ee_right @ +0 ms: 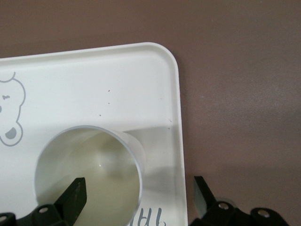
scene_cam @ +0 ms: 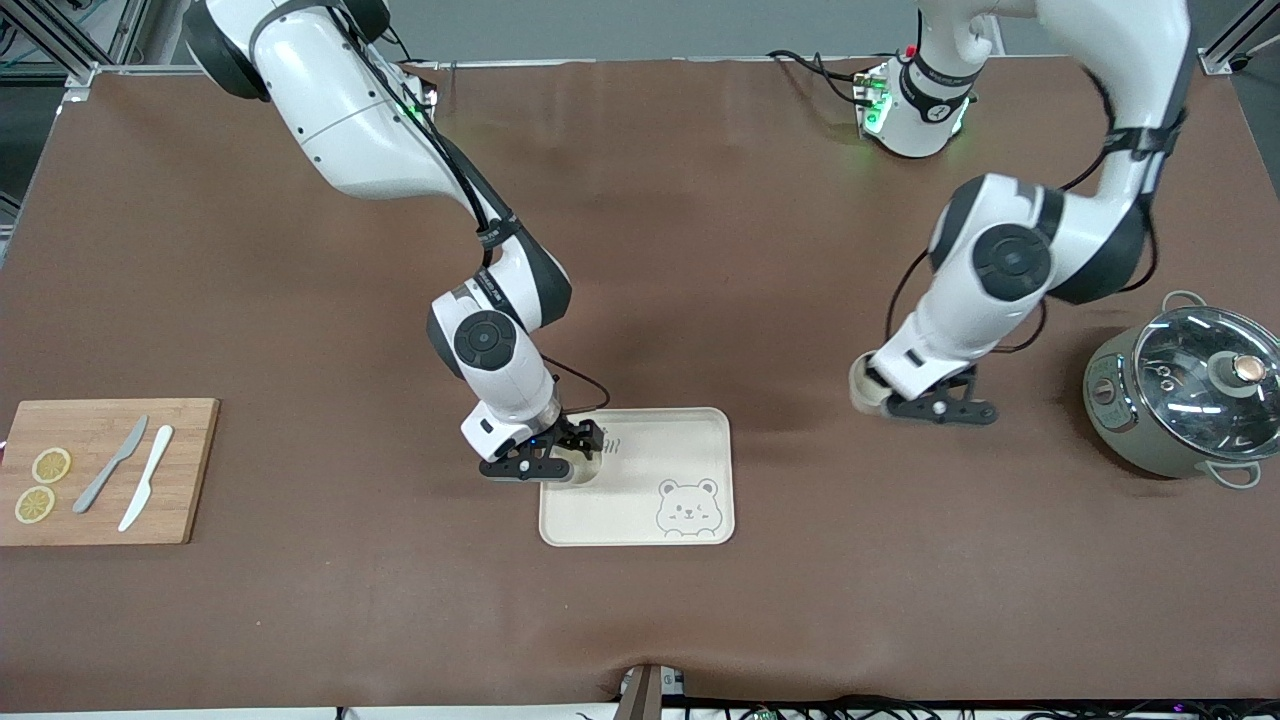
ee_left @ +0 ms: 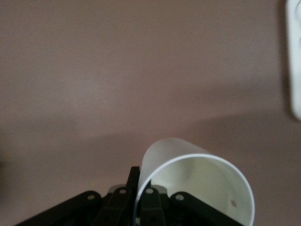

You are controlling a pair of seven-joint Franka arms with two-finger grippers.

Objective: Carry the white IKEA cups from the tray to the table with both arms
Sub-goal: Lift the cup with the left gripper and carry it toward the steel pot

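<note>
One white cup (scene_cam: 586, 472) stands upright on the cream bear tray (scene_cam: 690, 440), in the corner toward the right arm's end; it also shows in the right wrist view (ee_right: 89, 179). My right gripper (scene_cam: 572, 452) is open around its wall, one finger (ee_right: 75, 193) inside the cup, the other outside, past the tray's rim (ee_right: 174, 94). My left gripper (scene_cam: 885, 400) is shut on the wall of the second white cup (scene_cam: 862, 383), which is held about upright over bare table between tray and pot. In the left wrist view that cup (ee_left: 197, 179) is pinched between the fingers (ee_left: 134, 179).
A wooden cutting board (scene_cam: 100, 425) with two lemon slices (scene_cam: 50, 465), a grey knife (scene_cam: 110, 465) and a white knife (scene_cam: 147, 476) lies at the right arm's end. A grey pot with a glass lid (scene_cam: 1190, 395) stands at the left arm's end.
</note>
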